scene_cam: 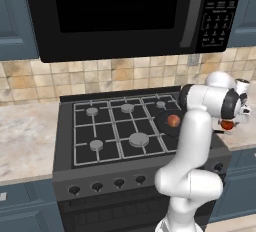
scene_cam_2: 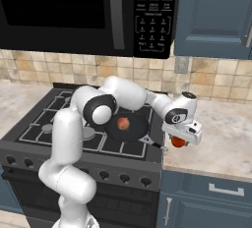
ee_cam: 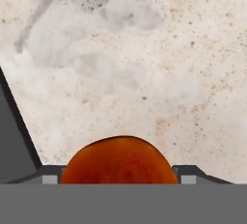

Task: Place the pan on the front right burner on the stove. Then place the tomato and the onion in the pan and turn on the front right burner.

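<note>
The black pan (scene_cam: 165,116) (scene_cam_2: 137,129) rests on the stove (scene_cam: 112,126) at its front right corner and hides the front right burner. The pale orange-brown onion (scene_cam: 173,120) (scene_cam_2: 123,123) lies inside the pan. The red tomato (scene_cam: 227,125) (scene_cam_2: 178,142) (ee_cam: 119,160) sits on the speckled counter just right of the stove. My gripper (scene_cam: 228,124) (scene_cam_2: 179,140) (ee_cam: 119,177) points down over it, with a dark fingertip (ee_cam: 52,177) against each side of the tomato.
A black microwave (scene_cam: 125,11) hangs above the stove. A row of black knobs (scene_cam: 107,183) (scene_cam_2: 103,175) lines the stove front. The pan handle sticks out toward the counter (scene_cam_2: 221,133) at the right. Blue cabinets flank the range.
</note>
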Controlling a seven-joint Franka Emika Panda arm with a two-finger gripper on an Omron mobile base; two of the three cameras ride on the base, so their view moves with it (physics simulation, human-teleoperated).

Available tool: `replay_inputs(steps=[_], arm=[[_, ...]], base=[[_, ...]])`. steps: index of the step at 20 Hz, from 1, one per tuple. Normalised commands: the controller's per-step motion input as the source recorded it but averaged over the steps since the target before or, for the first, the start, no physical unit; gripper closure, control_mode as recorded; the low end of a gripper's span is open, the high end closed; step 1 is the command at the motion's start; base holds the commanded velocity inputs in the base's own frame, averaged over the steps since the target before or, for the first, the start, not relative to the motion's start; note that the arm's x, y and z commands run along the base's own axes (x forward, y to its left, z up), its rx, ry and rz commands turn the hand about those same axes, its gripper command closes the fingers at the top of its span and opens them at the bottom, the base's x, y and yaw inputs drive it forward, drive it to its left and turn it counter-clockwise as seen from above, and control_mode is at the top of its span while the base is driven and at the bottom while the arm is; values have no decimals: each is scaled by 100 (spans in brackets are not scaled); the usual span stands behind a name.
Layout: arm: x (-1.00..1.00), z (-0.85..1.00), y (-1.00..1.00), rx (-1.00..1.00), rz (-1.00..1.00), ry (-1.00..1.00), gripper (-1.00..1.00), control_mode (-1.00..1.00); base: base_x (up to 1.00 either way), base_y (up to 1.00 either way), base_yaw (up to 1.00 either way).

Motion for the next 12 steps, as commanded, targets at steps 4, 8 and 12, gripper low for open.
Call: replay_inputs(steps=[4,8,12], arm=[[-1,74,31,0,0,-8,100,-100],[0,49,46,0,0,-5,100,-100],[0,25,62,0,0,-2,100,-100]], base=[[0,0,0],[0,0,0],[0,0,0]])
